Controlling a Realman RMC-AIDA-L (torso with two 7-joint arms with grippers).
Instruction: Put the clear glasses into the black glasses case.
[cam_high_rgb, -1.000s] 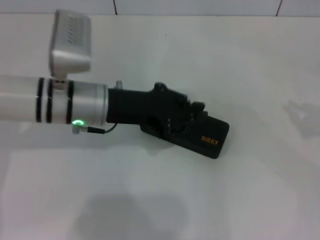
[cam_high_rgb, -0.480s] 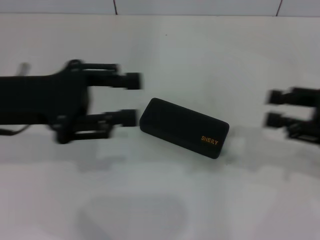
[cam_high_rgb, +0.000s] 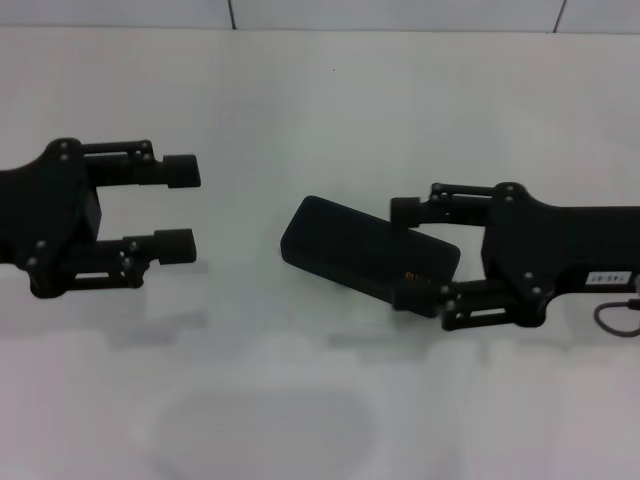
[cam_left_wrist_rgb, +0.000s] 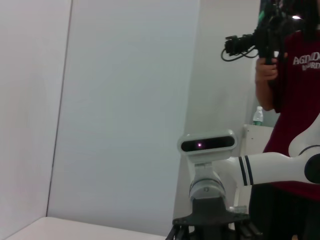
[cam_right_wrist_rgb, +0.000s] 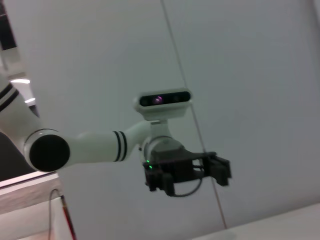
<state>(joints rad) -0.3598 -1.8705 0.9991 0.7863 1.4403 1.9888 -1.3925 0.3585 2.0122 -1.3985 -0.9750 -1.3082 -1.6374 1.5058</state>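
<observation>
Head view only: closed black glasses case (cam_high_rgb: 365, 257) mid-frame, right gripper (cam_high_rgb: 418, 254) spread around its end, left gripper (cam_high_rgb: 183, 208) apart, empty.

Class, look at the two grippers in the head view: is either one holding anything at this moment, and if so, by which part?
Nothing is held. The left gripper is open, away from the closed black glasses case. The right gripper is open, its fingers straddling the case's end, not closed on it.
</observation>
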